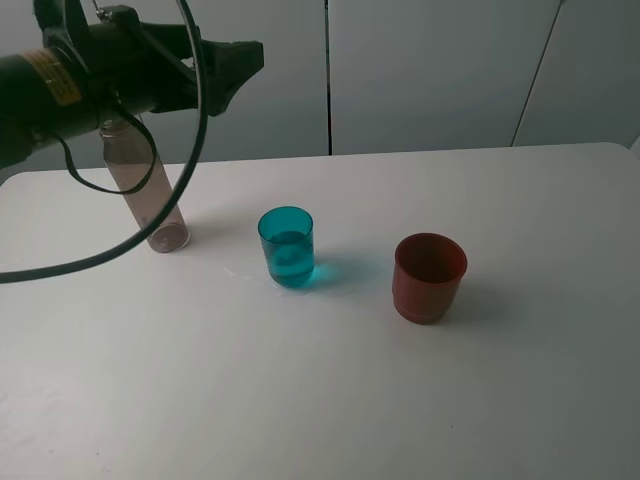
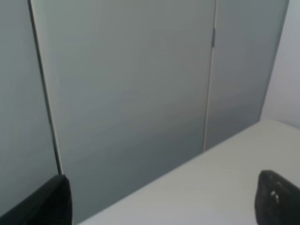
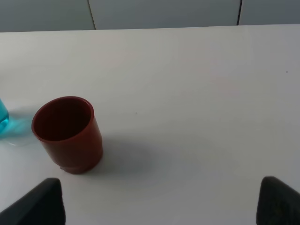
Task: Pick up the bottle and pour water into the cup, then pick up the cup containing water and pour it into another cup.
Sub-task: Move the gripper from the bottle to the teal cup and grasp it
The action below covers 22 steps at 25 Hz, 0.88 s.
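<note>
White table (image 1: 520, 200): left arm (image 1: 90, 75) hides top of bottle (image 1: 158, 215).

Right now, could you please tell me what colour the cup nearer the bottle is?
The cup is translucent teal-blue, clearest in the exterior high view.

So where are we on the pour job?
First pour looks done: bottle stands free on the table, teal tumbler holds water. Nothing in hand: left gripper and right gripper both open. Remaining: pour the tumbler into the red-brown cup, which looks empty.
</note>
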### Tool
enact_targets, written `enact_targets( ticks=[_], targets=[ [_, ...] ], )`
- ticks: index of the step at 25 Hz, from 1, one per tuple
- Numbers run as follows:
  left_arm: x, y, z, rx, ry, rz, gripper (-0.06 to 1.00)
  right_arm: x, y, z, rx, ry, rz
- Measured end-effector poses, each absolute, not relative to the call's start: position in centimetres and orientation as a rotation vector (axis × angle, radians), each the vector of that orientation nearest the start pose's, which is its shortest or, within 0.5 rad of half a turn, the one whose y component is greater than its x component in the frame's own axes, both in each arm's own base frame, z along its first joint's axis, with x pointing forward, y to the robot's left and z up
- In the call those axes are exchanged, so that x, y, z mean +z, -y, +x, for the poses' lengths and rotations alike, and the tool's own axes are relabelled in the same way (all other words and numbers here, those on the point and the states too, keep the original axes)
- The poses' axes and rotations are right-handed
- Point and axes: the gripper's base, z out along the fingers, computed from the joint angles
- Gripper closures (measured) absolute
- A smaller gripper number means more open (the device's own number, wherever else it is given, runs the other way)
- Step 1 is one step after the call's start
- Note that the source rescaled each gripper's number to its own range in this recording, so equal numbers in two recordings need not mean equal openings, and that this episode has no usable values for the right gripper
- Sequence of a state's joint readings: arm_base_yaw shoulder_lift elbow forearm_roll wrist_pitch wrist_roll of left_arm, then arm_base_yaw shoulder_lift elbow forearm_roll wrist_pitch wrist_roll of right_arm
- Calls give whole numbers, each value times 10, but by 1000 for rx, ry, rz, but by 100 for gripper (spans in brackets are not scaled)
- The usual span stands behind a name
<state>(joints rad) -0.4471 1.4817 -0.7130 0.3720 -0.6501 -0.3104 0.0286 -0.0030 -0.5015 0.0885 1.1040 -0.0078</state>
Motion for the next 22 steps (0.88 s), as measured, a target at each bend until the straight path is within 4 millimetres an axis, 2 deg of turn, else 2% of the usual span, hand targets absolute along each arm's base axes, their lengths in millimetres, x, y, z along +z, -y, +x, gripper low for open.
enact_targets(
  ticks=[8,12,16,22],
  targets=[
    [182,151,255,-546,-1790,587,-4,274,-7,-8,119,-2081,-45],
    [151,153,254,-527,-1845,653,-4,274,-7,-8,119,-2081,-45],
    [132,156,255,-487,-1842,753,-4,274,-7,-8,119,-2081,-45],
    [117,158,254,-480,-1854,829,-4,274,-7,-8,119,-2081,-45]
  ],
)
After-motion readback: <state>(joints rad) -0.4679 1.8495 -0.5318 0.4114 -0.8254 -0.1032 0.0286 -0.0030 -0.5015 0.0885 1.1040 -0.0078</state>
